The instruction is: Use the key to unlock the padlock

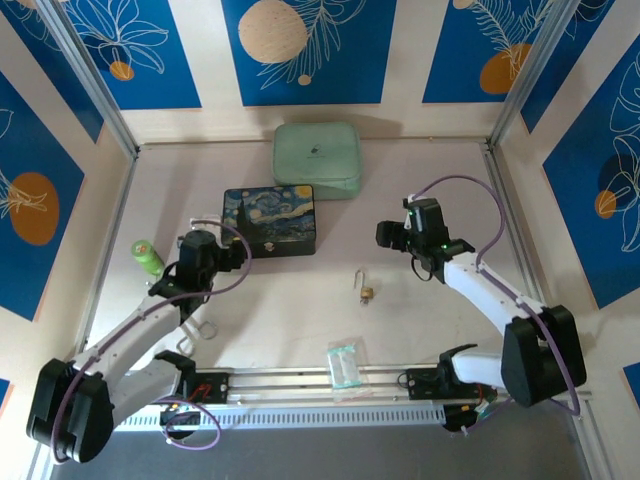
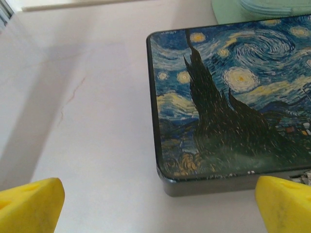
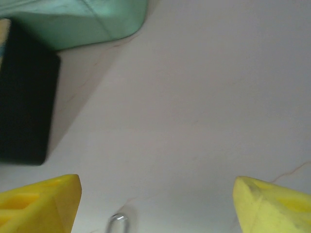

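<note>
The pale worktop carries a mint-green case at the far side, with the starry-night box just in front of it. The left end effector hangs spread wide at the box's near left corner, and the right end effector is open less wide over bare worktop right of the box. A clear packet lies by the near rail, and the padlock rests mid-worktop between the arms, its shackle pointing away.

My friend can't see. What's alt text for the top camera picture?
A tiny brass padlock lies on the pale table between the left arm and right arm. Farther back sit a starry-night box and a mint-green case; a clear packet lies at the near edge.
</note>
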You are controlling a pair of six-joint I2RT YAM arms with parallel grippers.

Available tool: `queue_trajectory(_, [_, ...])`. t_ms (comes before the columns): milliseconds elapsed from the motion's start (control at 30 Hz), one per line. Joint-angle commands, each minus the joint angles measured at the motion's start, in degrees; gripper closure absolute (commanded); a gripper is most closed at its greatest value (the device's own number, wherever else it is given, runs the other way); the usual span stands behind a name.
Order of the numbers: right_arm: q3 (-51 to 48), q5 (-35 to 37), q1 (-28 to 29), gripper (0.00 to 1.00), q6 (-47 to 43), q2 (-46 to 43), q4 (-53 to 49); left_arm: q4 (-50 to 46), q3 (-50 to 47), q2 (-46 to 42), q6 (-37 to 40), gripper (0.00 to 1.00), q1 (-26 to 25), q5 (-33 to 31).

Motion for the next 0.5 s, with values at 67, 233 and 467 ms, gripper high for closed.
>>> queue_trajectory(67, [-3.6,4.0,-5.4,0.16,-9.6,3.1,18.8,17.1,-2.8,5.1,7.4,0.01,1.4,-2.7])
queue_trajectory(233, [-9.1,-1.8,-10.3,0.16,-12.8,3.6,33.8,19.9,-3.9,7.8,9.8,0.01,4.5,-3.6])
queue_trajectory(467, [-13.1,-2.9,-12.8,0.17,-15.1,1.7,34.8,34.5,-9.8,14.2,8.3,0.01,12.3,4.2])
